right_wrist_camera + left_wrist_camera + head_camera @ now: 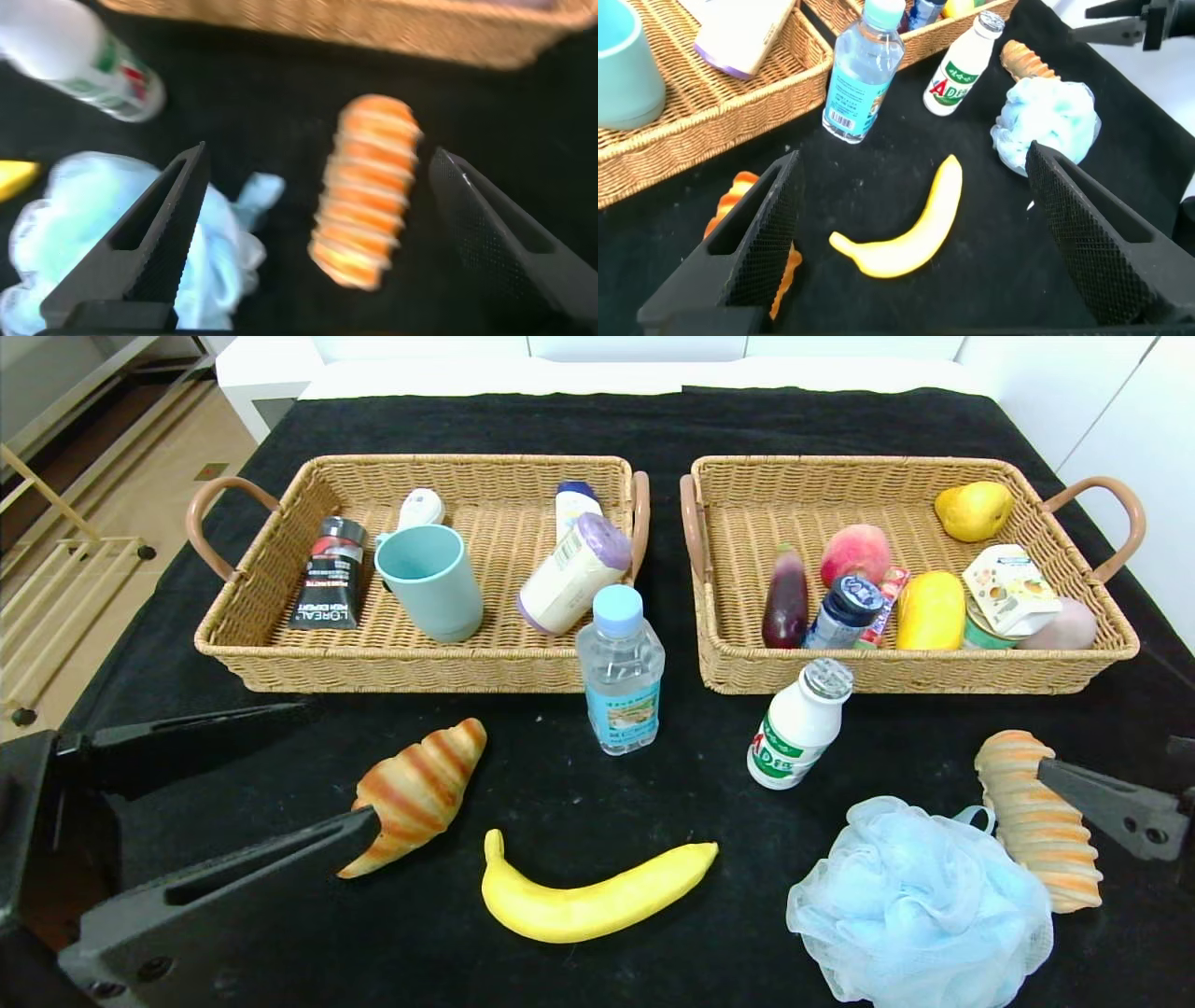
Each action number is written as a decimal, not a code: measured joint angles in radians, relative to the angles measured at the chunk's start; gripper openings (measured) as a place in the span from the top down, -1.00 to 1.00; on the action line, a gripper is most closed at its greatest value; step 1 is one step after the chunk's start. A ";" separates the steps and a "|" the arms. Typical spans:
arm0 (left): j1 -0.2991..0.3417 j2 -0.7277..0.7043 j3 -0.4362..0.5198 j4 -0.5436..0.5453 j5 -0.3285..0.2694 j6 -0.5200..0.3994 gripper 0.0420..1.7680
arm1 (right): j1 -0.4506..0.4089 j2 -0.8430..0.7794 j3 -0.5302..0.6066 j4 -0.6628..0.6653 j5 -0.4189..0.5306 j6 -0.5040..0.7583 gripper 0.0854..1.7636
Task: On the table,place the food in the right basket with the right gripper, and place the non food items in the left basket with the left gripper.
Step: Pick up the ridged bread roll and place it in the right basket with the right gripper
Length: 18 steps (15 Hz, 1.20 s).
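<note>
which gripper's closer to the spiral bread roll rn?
Right. The right gripper hangs open just above the spiral bread roll, roll between its fingers in the right wrist view. The left gripper, open, is across the table by the croissant.

A black cloth (560, 420) covers the counter, flecked with pale lint and dust near the front. Beyond its far edge stands white furniture (607, 359) with flat panels and thin seams between them, and more white panels (1120, 411) run along the right side. To the left lies a light wooden floor (140, 457), with a pale wooden rack (56, 579) standing on it. The light is even and bright, with soft shadows.
</note>
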 joint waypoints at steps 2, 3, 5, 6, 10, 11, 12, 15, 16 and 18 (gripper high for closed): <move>0.000 -0.013 -0.006 0.004 0.001 0.000 -0.94 | -0.050 0.023 -0.083 0.146 -0.009 0.053 -0.94; 0.000 -0.016 -0.008 0.004 0.005 0.000 -0.94 | -0.074 0.044 -0.116 0.185 -0.010 0.079 -0.94; 0.000 -0.020 -0.009 0.005 0.010 0.006 -0.94 | -0.109 0.091 -0.144 0.204 -0.010 0.103 -0.94; 0.000 -0.020 -0.010 0.005 0.011 0.007 -0.94 | -0.120 0.116 -0.150 0.206 -0.010 0.106 -0.94; 0.000 -0.021 -0.010 0.004 0.011 0.008 -0.94 | -0.150 0.208 -0.167 0.204 -0.010 0.132 -0.94; 0.000 -0.021 -0.010 0.005 0.011 0.008 -0.94 | -0.166 0.231 -0.169 0.203 -0.008 0.138 -0.94; 0.000 -0.021 -0.010 0.005 0.011 0.008 -0.94 | -0.179 0.249 -0.169 0.203 -0.005 0.144 -0.94; -0.005 -0.021 -0.007 0.006 0.011 0.007 -0.94 | -0.207 0.302 -0.160 0.203 0.032 0.153 -0.94; -0.005 -0.021 -0.007 0.006 0.011 0.007 -0.94 | -0.217 0.315 -0.158 0.203 0.053 0.153 -0.94; -0.006 -0.021 -0.007 0.006 0.011 0.007 -0.94 | -0.240 0.342 -0.155 0.203 0.084 0.153 -0.94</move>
